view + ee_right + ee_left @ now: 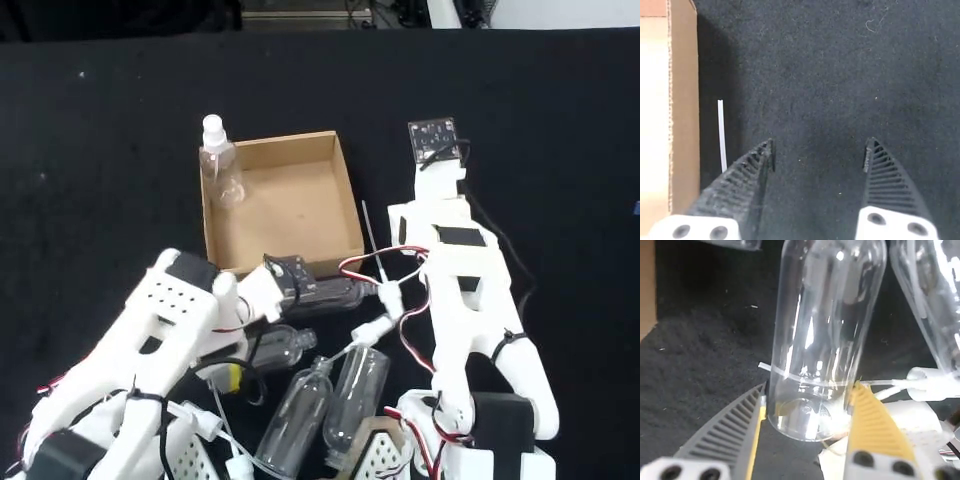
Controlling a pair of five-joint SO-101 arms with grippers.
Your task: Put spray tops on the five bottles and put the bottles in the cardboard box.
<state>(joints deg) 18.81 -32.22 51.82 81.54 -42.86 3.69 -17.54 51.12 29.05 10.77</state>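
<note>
My left gripper clamped on base of bottle, held level just beside box. My right gripper jaws apart, nothing between, over table near box wall. Capped bottle upright in box corner.

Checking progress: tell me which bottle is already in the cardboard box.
The bottle standing upright in a corner of the cardboard box, white spray top on. The others lie on their sides on the table outside it.
</note>
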